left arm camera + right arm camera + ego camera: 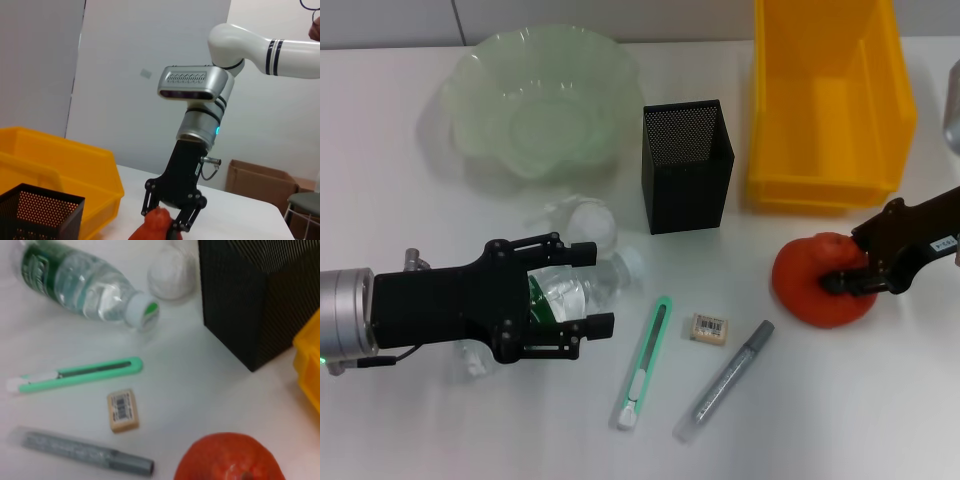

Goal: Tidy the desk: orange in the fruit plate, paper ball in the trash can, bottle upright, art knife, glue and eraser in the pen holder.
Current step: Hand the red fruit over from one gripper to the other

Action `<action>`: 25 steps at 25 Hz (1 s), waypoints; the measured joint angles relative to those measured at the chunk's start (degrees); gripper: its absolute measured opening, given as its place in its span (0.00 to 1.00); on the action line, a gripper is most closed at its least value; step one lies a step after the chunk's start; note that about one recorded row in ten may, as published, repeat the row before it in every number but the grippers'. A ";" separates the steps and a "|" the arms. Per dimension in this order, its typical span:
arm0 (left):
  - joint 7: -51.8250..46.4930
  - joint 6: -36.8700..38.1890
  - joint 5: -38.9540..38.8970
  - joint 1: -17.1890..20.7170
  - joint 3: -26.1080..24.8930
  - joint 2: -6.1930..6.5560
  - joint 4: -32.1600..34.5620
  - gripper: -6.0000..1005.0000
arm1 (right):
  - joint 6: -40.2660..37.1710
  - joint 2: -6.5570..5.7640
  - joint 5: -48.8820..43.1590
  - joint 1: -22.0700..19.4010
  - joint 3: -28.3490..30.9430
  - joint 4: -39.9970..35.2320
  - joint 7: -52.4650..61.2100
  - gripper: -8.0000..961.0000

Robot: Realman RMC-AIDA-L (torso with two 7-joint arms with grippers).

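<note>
The clear bottle (pixel 565 292) lies on its side, and my left gripper (pixel 592 287) is open above it. My right gripper (pixel 840 282) is closing on the orange (pixel 815 285), which rests on the table; the left wrist view shows its fingers (pixel 187 217) around the orange (pixel 156 226). The paper ball (pixel 590 218) lies just behind the bottle. The green art knife (pixel 645 365), the eraser (pixel 708 328) and the grey glue stick (pixel 725 380) lie in front. Behind them are the black mesh pen holder (pixel 685 165), the green fruit plate (pixel 535 100) and the yellow trash bin (pixel 830 100).
In the right wrist view the bottle (pixel 80 282), knife (pixel 80 375), eraser (pixel 122 411) and glue (pixel 80 450) lie side by side next to the pen holder (pixel 250 300). A cardboard box (pixel 255 185) and a chair stand beyond the table.
</note>
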 joint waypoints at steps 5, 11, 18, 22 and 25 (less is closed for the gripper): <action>0.00 -0.09 -0.01 0.00 0.00 0.00 0.00 0.79 | -2.48 -1.44 7.18 -2.20 0.32 -1.21 -2.58 0.34; 0.00 -0.62 -0.14 0.02 0.00 -0.07 0.01 0.79 | -4.75 -2.49 19.56 -6.65 1.53 -2.29 -8.31 0.24; 0.24 -0.84 -0.37 0.02 -1.23 -0.58 0.00 0.79 | -6.05 -2.48 30.27 -8.54 4.86 7.17 -18.86 0.21; 0.50 -0.84 -0.38 -0.29 -2.33 -0.95 0.00 0.79 | -5.71 -2.09 34.13 -8.11 6.22 14.12 -24.64 0.20; 0.51 -0.91 -0.38 -0.65 -2.38 -1.29 0.00 0.79 | -5.51 -1.57 36.66 -7.87 6.41 17.81 -28.13 0.17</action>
